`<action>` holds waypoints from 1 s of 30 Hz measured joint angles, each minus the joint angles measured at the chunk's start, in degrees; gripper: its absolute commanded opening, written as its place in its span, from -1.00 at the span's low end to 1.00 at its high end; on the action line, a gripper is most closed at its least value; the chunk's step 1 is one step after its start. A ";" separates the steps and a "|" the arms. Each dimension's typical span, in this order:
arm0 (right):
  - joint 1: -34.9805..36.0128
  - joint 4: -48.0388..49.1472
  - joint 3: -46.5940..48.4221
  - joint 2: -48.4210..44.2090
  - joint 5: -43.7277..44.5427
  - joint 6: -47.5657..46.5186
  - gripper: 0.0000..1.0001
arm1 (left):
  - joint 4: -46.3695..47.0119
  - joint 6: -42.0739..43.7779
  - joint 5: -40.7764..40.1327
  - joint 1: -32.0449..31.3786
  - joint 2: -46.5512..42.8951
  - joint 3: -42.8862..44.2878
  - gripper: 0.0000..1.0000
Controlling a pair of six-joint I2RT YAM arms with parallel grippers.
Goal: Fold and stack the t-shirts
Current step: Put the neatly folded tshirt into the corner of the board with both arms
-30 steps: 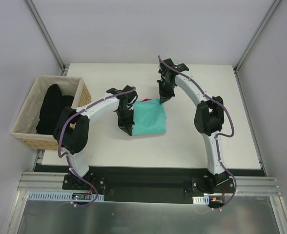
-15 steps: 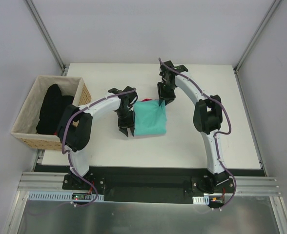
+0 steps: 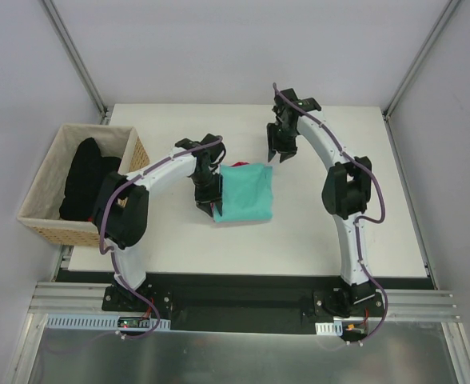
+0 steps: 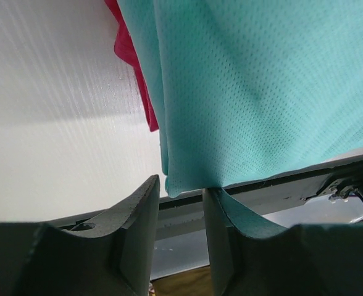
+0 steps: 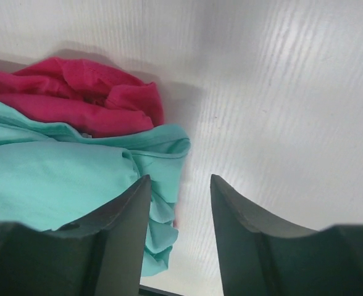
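Teal t-shirt, one, crimson t-shirt, one

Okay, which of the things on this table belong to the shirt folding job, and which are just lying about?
Part of the job:
teal t-shirt, folded, on top
crimson-pink t-shirt, under it

Just lying about:
wicker basket
black cloth inside the basket

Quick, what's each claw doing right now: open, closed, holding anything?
Left claw: open, the teal t-shirt edge at its tips, not gripped.
Right claw: open, holding nothing.
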 measured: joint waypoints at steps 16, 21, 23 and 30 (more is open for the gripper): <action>4.72 2.08 -7.76 -12.22 0.63 -0.02 -0.85 | -0.66 -0.63 -1.88 0.02 -6.45 7.76 -0.33; 8.22 2.34 -10.12 -12.24 -0.70 0.90 -0.98 | -1.49 -0.83 -3.08 0.37 -6.88 8.07 -0.33; 9.44 2.43 -10.27 -12.24 -0.98 1.09 -0.99 | -1.66 -1.18 -3.76 0.37 -6.93 8.07 -0.34; 13.73 3.32 -10.29 -12.17 -1.09 1.44 -0.98 | -2.32 -1.62 -5.18 1.25 -6.97 11.37 -0.35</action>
